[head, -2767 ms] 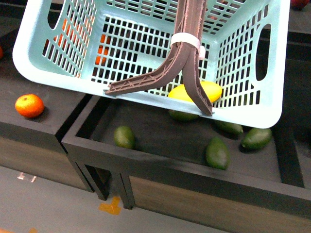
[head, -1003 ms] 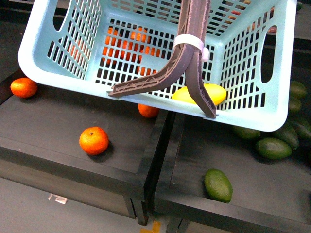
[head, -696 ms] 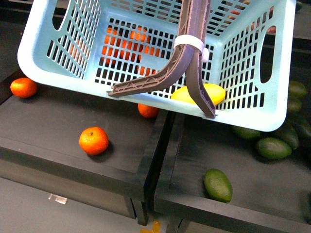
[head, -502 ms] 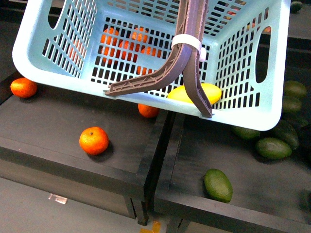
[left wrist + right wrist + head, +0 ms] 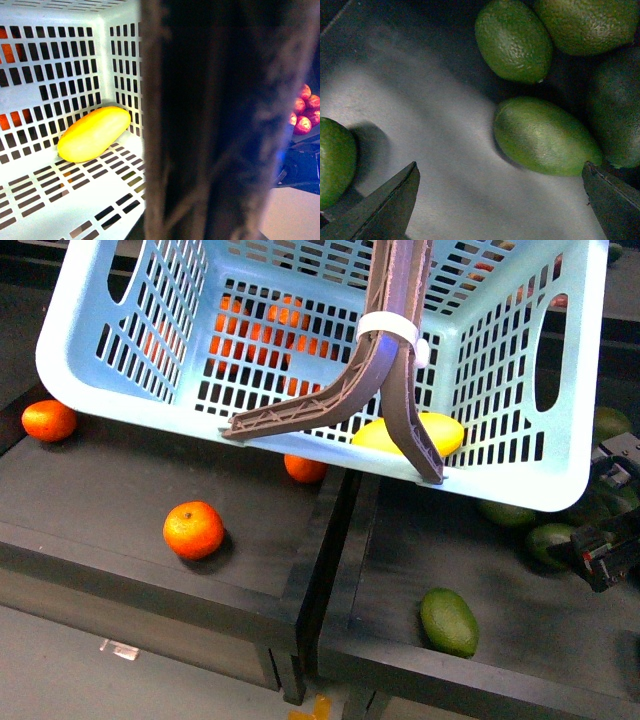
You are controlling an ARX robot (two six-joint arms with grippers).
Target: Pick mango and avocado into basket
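While the basket hangs at left with the mango lying inside and the left gripper out of sight, its grip impossible to tell, the avocado lies further right, just ahead of the right gripper, whose spread fingers roughly line up along its long axis.

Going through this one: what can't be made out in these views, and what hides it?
Left gripper: in no view; the blurred handle fills the left wrist view, so its grip is unseen.
Right gripper: cut by the front view's right edge; it covers some avocados, so their count is unclear.
Mango: in front view, partly behind the basket wall and handle.
Oranges behind the basket: only glimpsed through slots.
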